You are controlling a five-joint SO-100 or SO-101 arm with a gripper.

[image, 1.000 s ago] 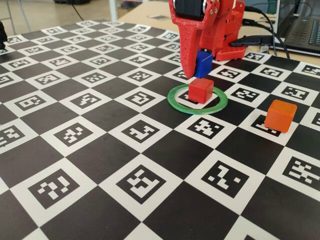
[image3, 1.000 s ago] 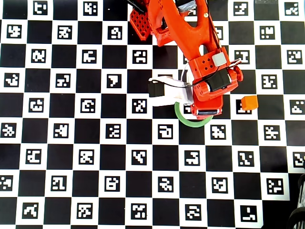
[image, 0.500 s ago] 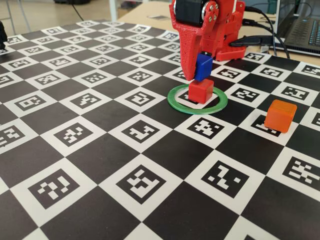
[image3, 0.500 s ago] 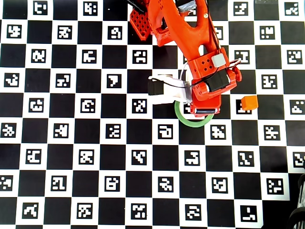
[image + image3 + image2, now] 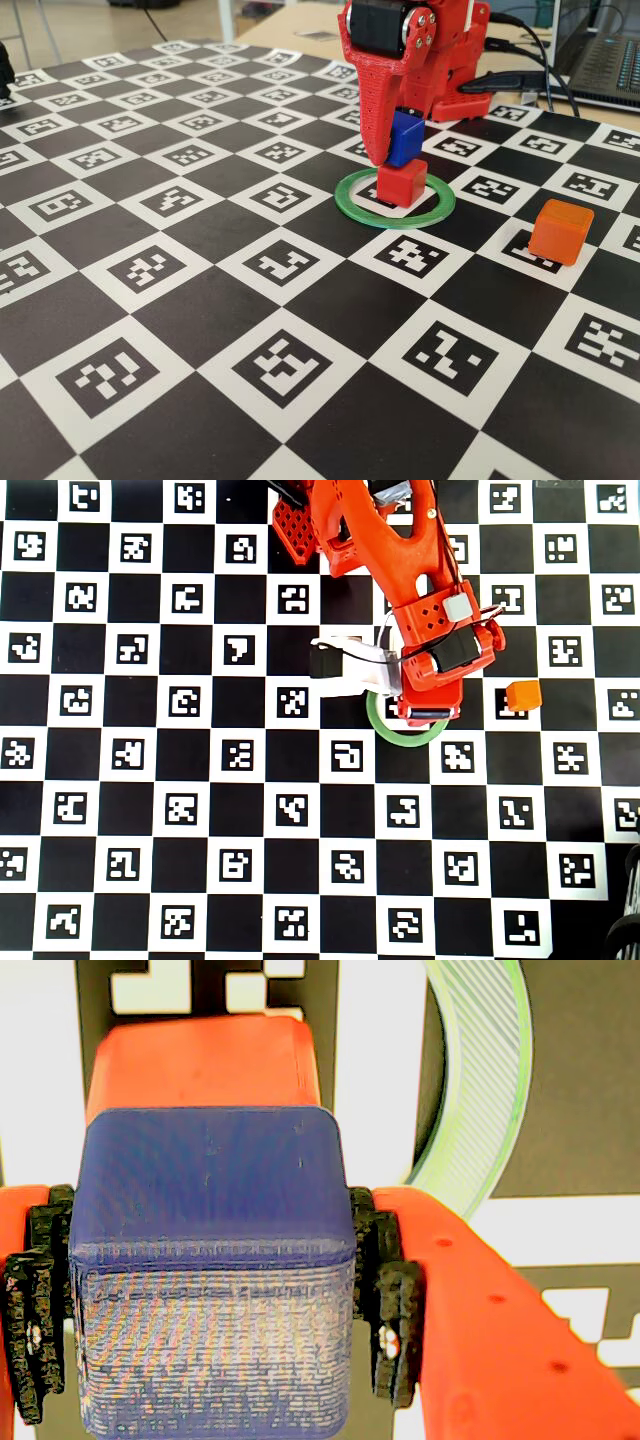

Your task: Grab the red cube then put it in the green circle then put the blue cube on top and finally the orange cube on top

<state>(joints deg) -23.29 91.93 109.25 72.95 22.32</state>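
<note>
While the red gripper (image 5: 397,150) points straight down in the fixed view, its jaws are closed on the blue cube (image 5: 405,138), pinching it from both sides. In the wrist view the dark pads (image 5: 385,1305) press against the left and right faces of the blue cube (image 5: 212,1270). Directly below it sits the red cube (image 5: 402,182), resting inside the green circle (image 5: 394,212) on a black and white checkered board (image 5: 200,300) printed with square markers. Whether the blue cube touches the red one or hangs just above it cannot be told. To the right, well apart from the ring, the orange cube (image 5: 561,231) stands alone. From overhead, the arm (image 5: 400,590) hides both stacked cubes.
</note>
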